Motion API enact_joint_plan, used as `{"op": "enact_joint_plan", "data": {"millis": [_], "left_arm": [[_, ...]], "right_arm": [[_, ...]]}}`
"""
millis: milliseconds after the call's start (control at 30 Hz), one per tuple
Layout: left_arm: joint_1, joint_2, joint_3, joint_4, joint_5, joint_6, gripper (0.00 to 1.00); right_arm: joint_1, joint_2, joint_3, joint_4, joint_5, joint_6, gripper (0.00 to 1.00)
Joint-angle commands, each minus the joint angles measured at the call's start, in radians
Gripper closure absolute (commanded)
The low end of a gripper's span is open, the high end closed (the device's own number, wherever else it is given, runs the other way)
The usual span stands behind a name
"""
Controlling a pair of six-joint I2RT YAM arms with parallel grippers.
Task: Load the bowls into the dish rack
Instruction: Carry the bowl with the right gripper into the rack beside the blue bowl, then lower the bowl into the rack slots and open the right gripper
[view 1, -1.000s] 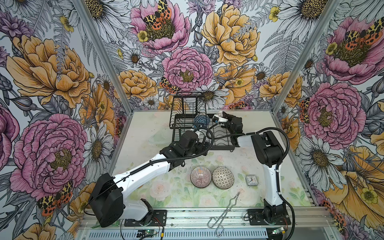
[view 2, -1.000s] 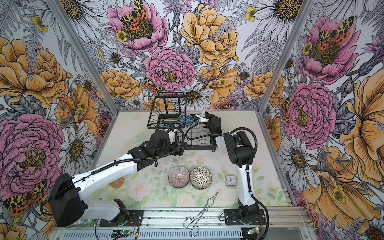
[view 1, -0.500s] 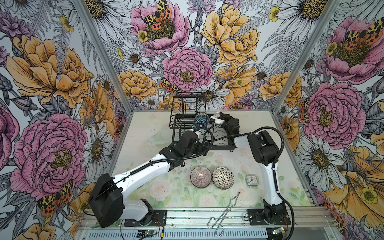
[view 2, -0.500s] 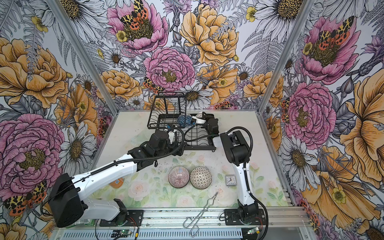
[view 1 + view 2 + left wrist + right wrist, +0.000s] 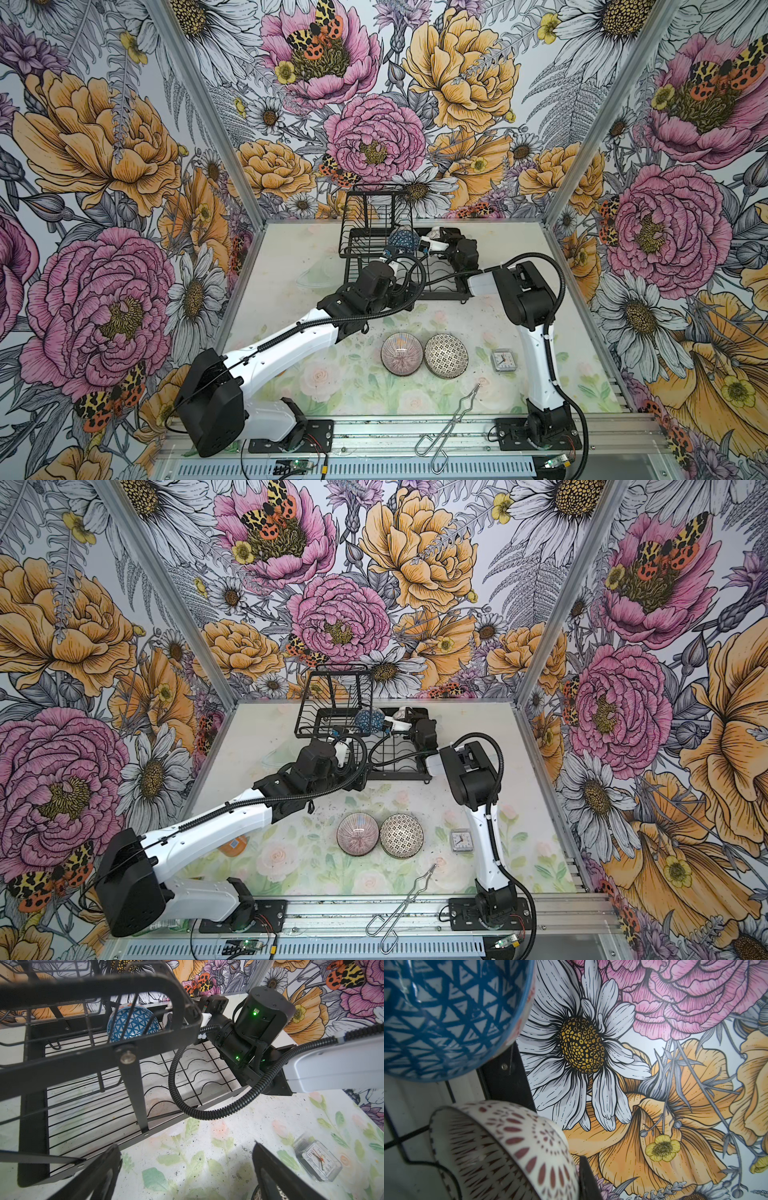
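Note:
The black wire dish rack (image 5: 441,294) (image 5: 397,776) (image 5: 133,1084) stands at the back of the table. A blue-triangle bowl (image 5: 401,240) (image 5: 368,720) (image 5: 133,1023) (image 5: 442,1018) stands on edge in it. Beside it, my right gripper (image 5: 433,244) (image 5: 578,1178) is shut on the rim of a white bowl with dark red petals (image 5: 434,232) (image 5: 508,1147), tilted on edge over the rack's wavy wires. My left gripper (image 5: 186,1145) hangs open and empty over the table by the rack's front edge. A pink-striped bowl (image 5: 402,354) (image 5: 357,834) and a black-white mosaic bowl (image 5: 446,356) (image 5: 401,836) sit side by side on the table.
A small clock (image 5: 502,360) (image 5: 318,1162) lies right of the mosaic bowl. Metal tongs (image 5: 453,419) rest at the front edge. A clear glass dish (image 5: 318,274) sits left of the rack. The right arm's cable (image 5: 187,1105) loops over the rack's base.
My right gripper has barely moved, still holding the white bowl beside the blue-triangle bowl. The left arm has stayed still.

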Motion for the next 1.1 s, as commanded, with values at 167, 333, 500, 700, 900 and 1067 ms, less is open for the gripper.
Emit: {"op": "enact_joint_plan", "data": {"millis": [167, 333, 500, 700, 900, 1067], "left_arm": [[0.022, -0.015, -0.037, 0.051, 0.051, 0.007, 0.01], [0.029, -0.007, -0.054, 0.063, 0.054, 0.007, 0.01], [0.028, -0.004, -0.055, 0.070, 0.058, 0.007, 0.01], [0.029, -0.011, -0.047, 0.049, 0.052, 0.010, 0.01], [0.030, -0.039, -0.045, 0.008, 0.030, 0.017, 0.01], [0.034, -0.059, -0.040, -0.040, 0.013, 0.040, 0.01]], "right_arm": [[-0.002, -0.071, -0.011, -0.013, 0.012, 0.055, 0.95], [-0.001, -0.092, -0.026, -0.016, 0.008, 0.079, 0.83], [0.001, -0.104, -0.035, -0.012, 0.008, 0.085, 0.75], [0.001, -0.121, -0.040, -0.015, 0.004, 0.086, 0.71], [0.005, -0.193, -0.101, 0.001, 0.017, 0.172, 0.35], [0.033, -0.300, -0.188, -0.017, 0.076, 0.271, 0.01]]}}
